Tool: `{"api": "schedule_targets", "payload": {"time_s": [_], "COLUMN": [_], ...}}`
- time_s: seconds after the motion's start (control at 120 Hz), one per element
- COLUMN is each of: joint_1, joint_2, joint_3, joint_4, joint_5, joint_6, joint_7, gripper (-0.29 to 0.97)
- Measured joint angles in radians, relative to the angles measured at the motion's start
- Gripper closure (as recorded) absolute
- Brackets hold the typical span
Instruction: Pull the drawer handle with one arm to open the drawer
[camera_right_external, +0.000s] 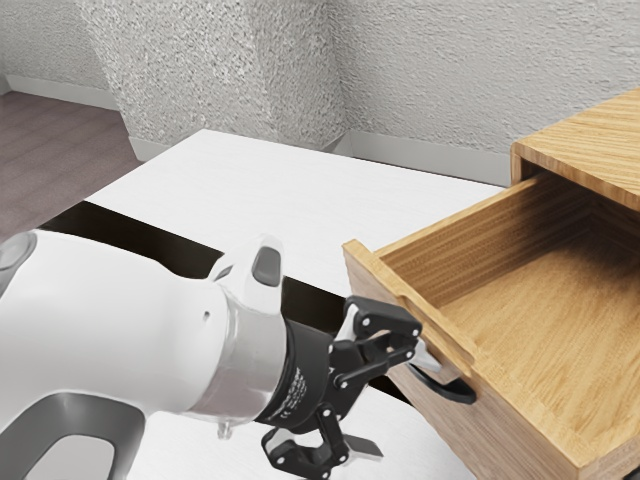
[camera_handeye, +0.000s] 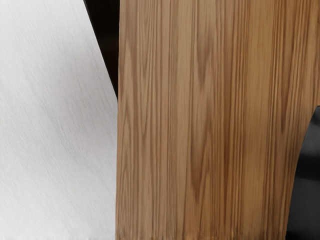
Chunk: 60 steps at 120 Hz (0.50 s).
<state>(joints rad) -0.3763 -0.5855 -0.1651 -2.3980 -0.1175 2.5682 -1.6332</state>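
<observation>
The wooden drawer (camera_right_external: 520, 320) stands pulled far out of its cabinet (camera_right_external: 585, 150) at the exterior view's right, and its inside is bare. A black handle (camera_right_external: 445, 385) curves off the drawer's front panel (camera_right_external: 400, 300). My gripper (camera_right_external: 400, 403) is just in front of that panel, open, its fingers spread wide. The upper finger (camera_right_external: 420, 352) lies against the handle and the lower finger (camera_right_external: 368, 452) hangs well below it, over the table. In the wrist view the wood-grain front panel (camera_handeye: 200, 120) is close to my hand, with the dark handle (camera_handeye: 307, 190) at its edge.
The white table (camera_right_external: 300, 190) stretches behind and to the exterior view's left of the drawer. A dark gap (camera_right_external: 150, 240) runs across it beside my arm. Textured grey walls rise at the back. The white tabletop (camera_handeye: 50, 130) lies beside the panel in the wrist view.
</observation>
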Motion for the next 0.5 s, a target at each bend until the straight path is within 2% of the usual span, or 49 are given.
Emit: {"api": "schedule_targets", "payload": {"time_s": [0.283, 0.408, 0.458, 0.5], "joint_1": [0.001, 0.005, 0.007, 0.002], "joint_2": [-0.077, -0.194, -0.198, -0.137], "joint_3": [-0.016, -0.015, -0.016, -0.013], "joint_4": [-0.055, -0.061, 0.007, 0.127], "joint_5": [-0.003, -0.001, 0.023, 0.043], "joint_6": [0.003, -0.034, -0.102, -0.194], "joint_7": [-0.001, -0.002, -0.002, -0.001], "gripper": [0.00, 0.00, 0.00, 0.00]}}
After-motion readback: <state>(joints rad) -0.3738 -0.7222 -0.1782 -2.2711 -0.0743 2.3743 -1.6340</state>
